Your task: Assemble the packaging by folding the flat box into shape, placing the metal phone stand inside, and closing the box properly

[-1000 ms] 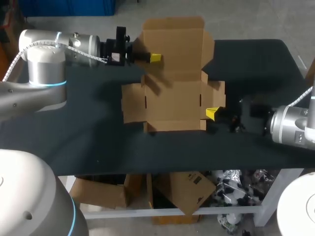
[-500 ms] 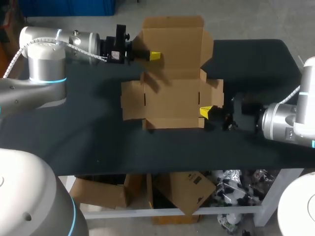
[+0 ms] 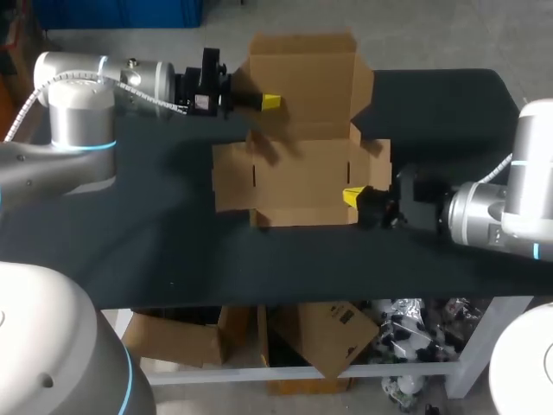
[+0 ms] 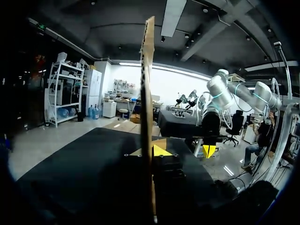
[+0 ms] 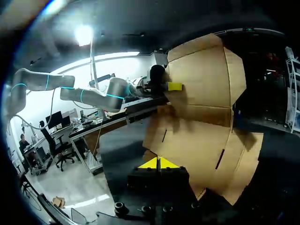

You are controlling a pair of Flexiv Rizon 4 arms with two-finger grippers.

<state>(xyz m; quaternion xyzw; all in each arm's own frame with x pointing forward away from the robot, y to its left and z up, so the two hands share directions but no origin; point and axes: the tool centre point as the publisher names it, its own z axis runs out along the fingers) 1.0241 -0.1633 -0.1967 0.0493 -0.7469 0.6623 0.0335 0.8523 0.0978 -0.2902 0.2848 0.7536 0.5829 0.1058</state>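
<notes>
A brown cardboard box [image 3: 302,181] lies unfolded in the middle of the table, its side flaps spread flat. Its lid panel [image 3: 302,73] stands raised at the far side. My left gripper [image 3: 271,101] comes in from the left and is shut on the lid's left edge. In the left wrist view that lid [image 4: 149,93] shows edge-on, running between the yellow tips [image 4: 153,151]. My right gripper [image 3: 352,197] is shut with nothing in it, its tips at the box's front right corner. From the right wrist the tips [image 5: 159,163] meet just before the box base [image 5: 187,140]. Cardboard and plastic-wrapped things show under the table in the head view.
The box rests on a black tabletop [image 3: 147,233]. The table's near edge runs just below my right arm in the head view, and its far edge lies behind the raised lid.
My right gripper has slid left, from beside the box onto its front right corner, and the box's right flap has shifted slightly left. The left gripper has kept still on the lid.
</notes>
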